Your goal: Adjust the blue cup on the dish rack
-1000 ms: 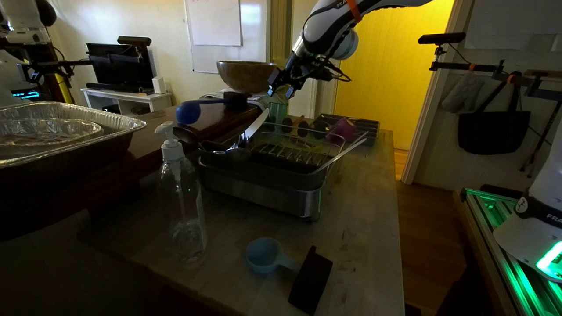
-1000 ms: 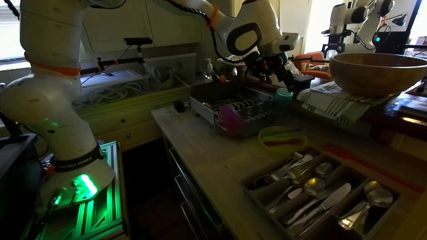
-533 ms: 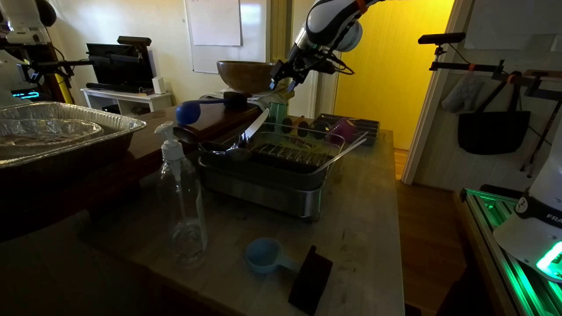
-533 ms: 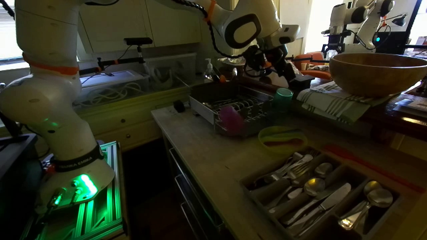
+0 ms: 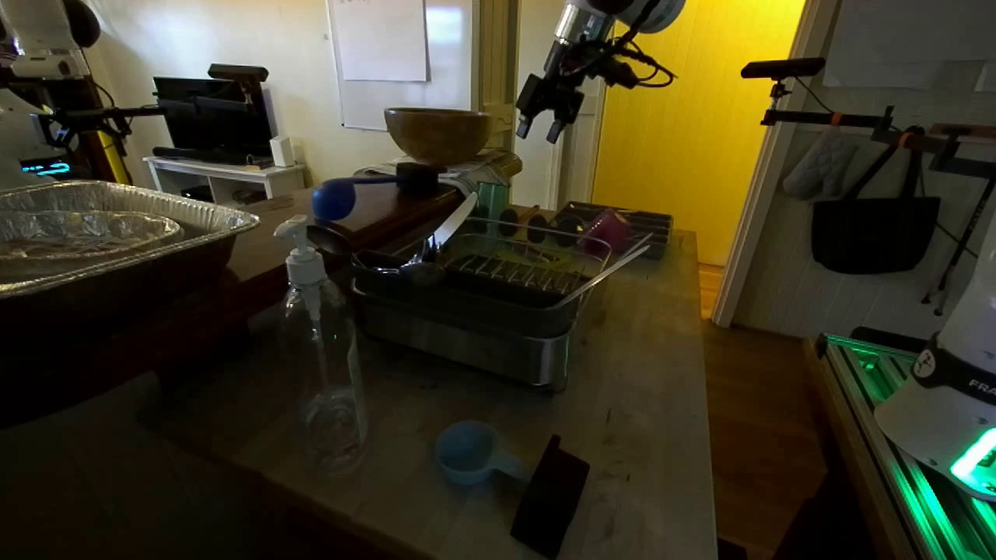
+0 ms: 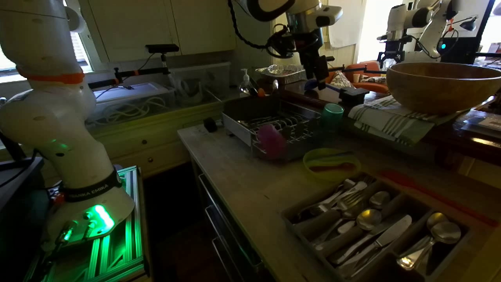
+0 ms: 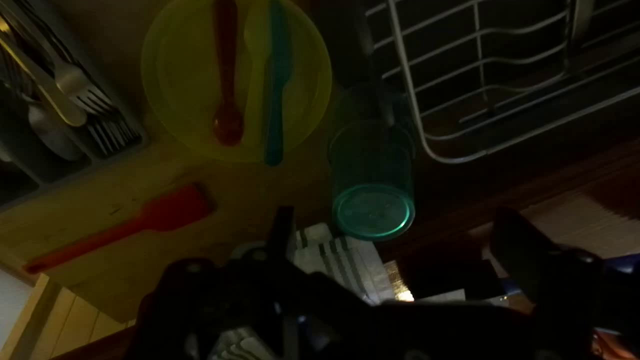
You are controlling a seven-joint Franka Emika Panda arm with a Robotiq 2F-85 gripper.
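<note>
The blue cup [image 6: 332, 117], a teal see-through tumbler, stands at the end of the dish rack [image 6: 236, 132] nearest the striped towel. It also shows in an exterior view [image 5: 492, 201], behind the rack's grey metal side [image 5: 467, 342]. In the wrist view the cup [image 7: 372, 210] shows a bright round end toward the camera, beside the rack's wire corner [image 7: 440, 157]; I cannot tell which end is up. My gripper [image 5: 538, 131] is open and empty, above and apart from the cup. Its dark fingers stand wide apart in the wrist view [image 7: 395, 218].
A purple cup [image 6: 271, 141] leans on the rack. A yellow dish [image 6: 307, 161] and a cutlery tray [image 6: 296, 232] lie nearby. A wooden bowl [image 6: 434, 90] stands on the towel. A clear pump bottle [image 5: 323, 373] and light-blue scoop [image 5: 467, 451] stand by the rack.
My open gripper has lifted from close above the cup's top and moved up and away from it, now pointing more steeply down. The cup and rack have not visibly moved.
</note>
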